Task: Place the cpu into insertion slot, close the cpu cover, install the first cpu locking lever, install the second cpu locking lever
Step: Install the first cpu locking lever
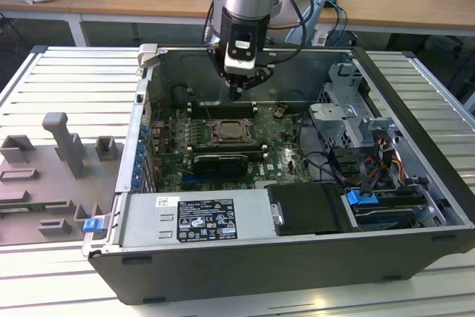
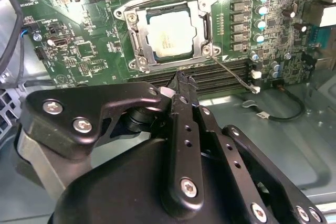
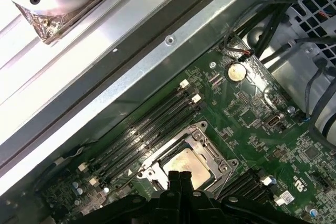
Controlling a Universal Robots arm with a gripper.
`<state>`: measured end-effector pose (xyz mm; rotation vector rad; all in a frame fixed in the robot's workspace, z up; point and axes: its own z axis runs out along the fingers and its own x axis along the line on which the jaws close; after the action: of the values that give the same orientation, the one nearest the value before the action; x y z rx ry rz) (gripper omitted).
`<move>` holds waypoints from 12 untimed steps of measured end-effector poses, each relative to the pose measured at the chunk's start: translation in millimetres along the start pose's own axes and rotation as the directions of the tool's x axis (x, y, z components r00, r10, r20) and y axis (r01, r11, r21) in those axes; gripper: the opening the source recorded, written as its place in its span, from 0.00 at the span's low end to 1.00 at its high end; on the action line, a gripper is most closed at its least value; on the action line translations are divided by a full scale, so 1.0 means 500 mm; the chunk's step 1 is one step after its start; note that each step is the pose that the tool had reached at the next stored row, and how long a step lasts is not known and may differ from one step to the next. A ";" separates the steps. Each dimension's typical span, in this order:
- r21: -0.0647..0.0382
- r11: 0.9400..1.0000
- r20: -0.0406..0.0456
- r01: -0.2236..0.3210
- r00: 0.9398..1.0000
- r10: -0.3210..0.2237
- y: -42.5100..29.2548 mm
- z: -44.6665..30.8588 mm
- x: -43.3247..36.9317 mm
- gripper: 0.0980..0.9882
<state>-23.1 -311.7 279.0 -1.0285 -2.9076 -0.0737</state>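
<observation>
The cpu [image 2: 169, 32] lies flat in the insertion slot [image 1: 230, 134] on the green board, its pale metal top showing through the window of the cpu cover [image 2: 202, 22]. The cover lies down flat around it. A thin metal locking lever [image 2: 231, 74] runs out from one socket corner across the memory slots. My gripper [image 2: 181, 80] hangs a little above the board beside the socket, over the memory slots, shut with nothing between its fingers. In the first wrist view the cpu [image 3: 188, 162] sits just past the gripper [image 3: 179, 174]. In the exterior view the gripper [image 1: 235, 96] hovers behind the socket.
The socket sits inside an open computer case [image 1: 148, 57] with tall metal walls. Memory slots [image 3: 152, 129] flank it, and a long black card [image 1: 217, 161] lies in front. A drive cage [image 1: 349, 120] and loose cables [image 1: 326, 165] fill the exterior view's right. A grey fixture [image 1: 63, 146] stands outside.
</observation>
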 end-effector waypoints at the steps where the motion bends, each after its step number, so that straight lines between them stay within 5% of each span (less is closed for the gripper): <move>1: 0.001 1.000 0.000 0.009 1.000 -0.009 0.000 0.000 0.000 0.01; 12: 0.005 0.997 -0.002 0.072 0.997 -0.072 0.000 0.000 0.000 0.01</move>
<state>-23.1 -311.7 279.0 -0.9229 -2.9412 -0.0704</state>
